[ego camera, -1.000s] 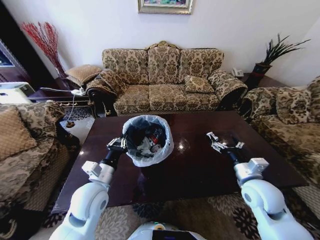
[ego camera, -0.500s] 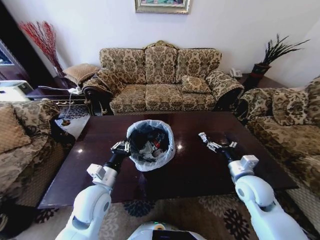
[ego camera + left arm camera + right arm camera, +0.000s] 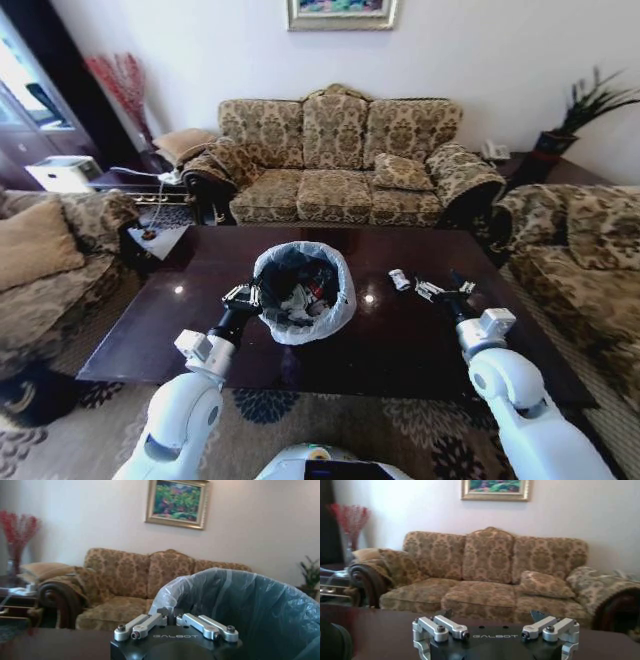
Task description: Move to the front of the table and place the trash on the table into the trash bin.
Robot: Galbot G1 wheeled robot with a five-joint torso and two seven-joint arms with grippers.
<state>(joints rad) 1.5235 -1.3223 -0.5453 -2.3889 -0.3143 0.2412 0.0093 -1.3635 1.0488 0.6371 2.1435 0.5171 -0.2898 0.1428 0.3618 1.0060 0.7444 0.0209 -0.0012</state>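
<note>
The small whitish scrap (image 3: 399, 279) on the coffee table (image 3: 400, 340) looks light and crushable, best pinched across its middle by the spread right gripper (image 3: 443, 290); the left gripper (image 3: 243, 296), fingers together, sits against the trash bin (image 3: 300, 290).

Ahead of you a patterned sofa (image 3: 345, 160) stands against the wall, a cushion (image 3: 401, 172) on its seat and a framed painting (image 3: 343, 12) above it. You have red branches (image 3: 122, 82) at far left, a plant (image 3: 590, 105) at far right, and armchairs (image 3: 50, 265) flanking both sides.
</note>
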